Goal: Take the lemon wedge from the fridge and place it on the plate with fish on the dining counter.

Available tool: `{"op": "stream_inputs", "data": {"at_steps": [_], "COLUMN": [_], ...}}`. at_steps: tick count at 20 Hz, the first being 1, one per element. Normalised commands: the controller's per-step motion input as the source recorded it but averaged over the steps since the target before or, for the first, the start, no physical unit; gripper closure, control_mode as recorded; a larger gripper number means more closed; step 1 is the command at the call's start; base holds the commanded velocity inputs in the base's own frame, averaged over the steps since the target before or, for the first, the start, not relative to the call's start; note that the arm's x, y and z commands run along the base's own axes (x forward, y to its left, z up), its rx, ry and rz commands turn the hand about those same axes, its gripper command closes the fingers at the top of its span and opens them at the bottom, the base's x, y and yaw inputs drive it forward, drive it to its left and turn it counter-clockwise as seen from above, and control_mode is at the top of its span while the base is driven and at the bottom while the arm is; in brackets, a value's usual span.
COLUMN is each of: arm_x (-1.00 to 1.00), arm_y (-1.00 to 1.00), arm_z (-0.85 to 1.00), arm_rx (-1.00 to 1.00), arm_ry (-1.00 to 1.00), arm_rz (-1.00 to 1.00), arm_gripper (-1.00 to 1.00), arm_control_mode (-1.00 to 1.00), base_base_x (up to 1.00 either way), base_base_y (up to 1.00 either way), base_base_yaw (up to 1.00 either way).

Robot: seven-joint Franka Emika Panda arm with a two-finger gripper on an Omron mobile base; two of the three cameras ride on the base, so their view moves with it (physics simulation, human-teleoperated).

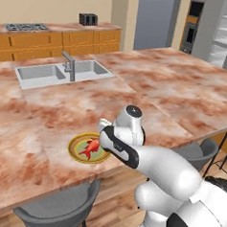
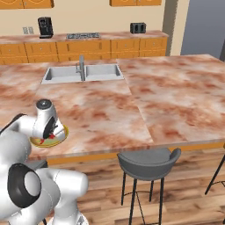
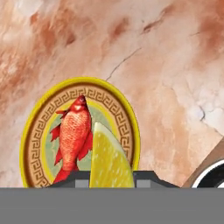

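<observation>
Room: simulated kitchen, orange cabinets along the far wall, wood floor, grey stools [image 2: 147, 163] under the near edge.
Surface: pinkish-brown marbled stone [image 1: 175, 86], with an inset steel sink [image 1: 60, 73] and faucet toward 11 o'clock in the left base view.
Fridge: grey, at 1 o'clock in the left base view [image 1: 222, 34], door open on white shelves.
Plate: olive-gold with a patterned rim [image 3: 127, 127], near the surface's front edge, at 7 o'clock from the sink.
Fish: red-orange [image 3: 74, 133], lying on the plate, head toward 12 o'clock in the hand view.
Lemon: yellow wedge [image 3: 109, 164], over the plate's 5 o'clock part, just beside the fish.
Tool: above the plate [image 3: 111, 181], clamped on the lemon; whether the lemon touches the plate cannot be told.
</observation>
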Motion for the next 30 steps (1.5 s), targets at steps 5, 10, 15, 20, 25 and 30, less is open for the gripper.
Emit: {"op": "stream_inputs", "data": {"at_steps": [5, 10, 15, 20, 25, 30], "arm_x": [0.09, 0.34, 0.16, 0.01, 0.25, 0.25], "arm_y": [0.17, 0.32, 0.08, 0.0, 0.0, 0.0], "arm_z": [-0.27, -0.19, -0.27, -0.2, -0.01, 0.0], "arm_rx": [0.0, -0.03, -0.01, 0.0, 0.0, 0.0], "arm_ry": [0.02, 0.01, 0.03, 0.01, 0.0, 0.0], "arm_rz": [0.0, 0.0, 0.0, 0.0, 0.0, 0.0], "arm_gripper": [1.0, 1.0, 1.0, 1.0, -1.0, -1.0], "arm_control_mode": [-1.0, -1.0, -1.0, -1.0, -1.0, -1.0], "base_base_x": [0.0, 0.0, 0.0, 0.0, 0.0, 0.0], "base_base_y": [0.0, 0.0, 0.0, 0.0, 0.0, 0.0], "base_base_yaw": [0.0, 0.0, 0.0, 0.0, 0.0, 0.0]}}
